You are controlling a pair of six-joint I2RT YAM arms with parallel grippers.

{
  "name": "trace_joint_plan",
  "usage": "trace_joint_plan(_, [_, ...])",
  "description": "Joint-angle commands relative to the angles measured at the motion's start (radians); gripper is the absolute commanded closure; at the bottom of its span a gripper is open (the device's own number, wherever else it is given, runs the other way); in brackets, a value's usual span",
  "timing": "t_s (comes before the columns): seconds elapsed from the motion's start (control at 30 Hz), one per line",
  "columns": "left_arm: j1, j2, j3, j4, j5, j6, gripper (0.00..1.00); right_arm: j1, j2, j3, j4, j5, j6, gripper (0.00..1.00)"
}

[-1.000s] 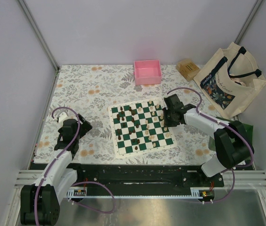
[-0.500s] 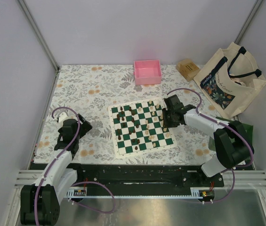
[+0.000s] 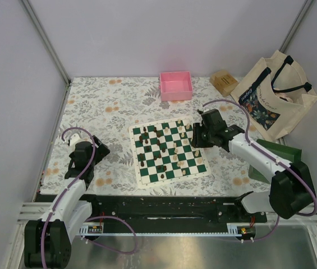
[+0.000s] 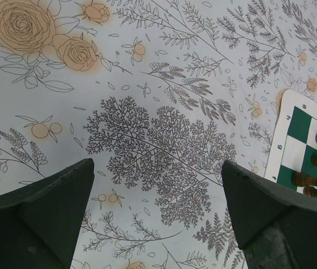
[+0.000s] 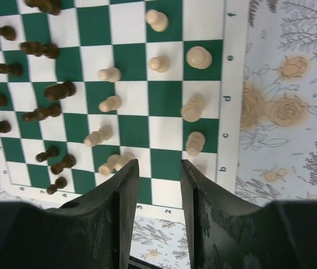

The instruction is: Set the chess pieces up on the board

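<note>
right pincer [image 5: 158, 168] parted, over board [image 5: 169, 98] edge

board [image 5: 166, 98]: green-white, flat | dark pieces [image 5: 60, 89]: left squares | cream pieces [image 5: 198, 57]: right squares

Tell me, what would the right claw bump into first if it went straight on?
Probably a bare square of the board, straight ahead of the right claw. Cream pieces stand close on both sides, so it might brush one; depth is hard to judge.
</note>
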State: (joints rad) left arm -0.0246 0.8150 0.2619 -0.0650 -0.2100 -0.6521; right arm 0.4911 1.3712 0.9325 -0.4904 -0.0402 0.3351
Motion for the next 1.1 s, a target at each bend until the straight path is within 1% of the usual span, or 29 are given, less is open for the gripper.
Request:
trace_joint_plan(0.0, [0.002, -0.002, 0.023, 0.039, -0.009, 0.002, 0.01, 0.067, -0.029, 0.04, 0.038, -0.059, 0.027, 0.55])
trace_joint_plan(0.07, [0.0, -0.004, 0.023, 0.04, -0.009, 0.002, 0.01, 0.121, 0.008, 0.057, 0.047, -0.061, 0.033, 0.55])
trace_joint_plan(0.2, [0.0, -0.005, 0.023, 0.039, -0.011, 0.002, 0.01, 0.179, 0.117, 0.098, 0.061, -0.058, 0.038, 0.53])
trace_joint_plan(0.4, [0.002, -0.005, 0.022, 0.04, -0.012, 0.0, 0.01, 0.211, 0.224, 0.144, 0.081, -0.076, 0.059, 0.48])
trace_joint_plan(0.53, [0.0, -0.002, 0.022, 0.039, -0.012, 0.0, 0.01, 0.218, 0.265, 0.172, 0.073, -0.072, 0.055, 0.48])
trace_joint_plan(0.7, [0.0, 0.004, 0.027, 0.037, -0.012, 0.002, 0.01, 0.224, 0.295, 0.181, 0.07, -0.07, 0.053, 0.48])
trace_joint_plan(1.07, [0.0, 0.003, 0.023, 0.047, -0.011, 0.002, 0.01, 0.236, 0.347, 0.196, 0.062, -0.06, 0.065, 0.55])
